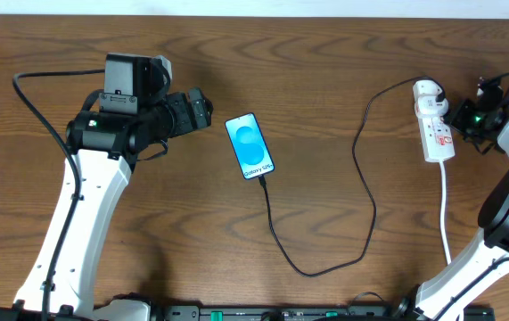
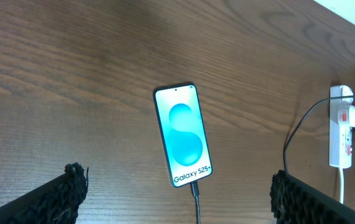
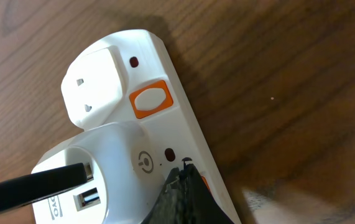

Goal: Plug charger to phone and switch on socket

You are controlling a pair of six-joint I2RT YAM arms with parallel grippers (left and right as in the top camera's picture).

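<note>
My socket (image 1: 433,125) lies near the worktop's (image 1: 325,53) right edge, toward the far side, and it carries one thing: the white adapter (image 3: 112,177), next to the empty end outlet. The charger (image 1: 365,192) runs from the adapter across the wood to the phone (image 1: 250,146) near the middle, its tip seated in the phone's near end. My right tool (image 3: 184,180) is closed, tips together at the socket's face beside the adapter, right by a half-hidden orange switch (image 3: 202,182). My left tool (image 1: 202,109) stands wide open just left of the phone, clear of it
</note>
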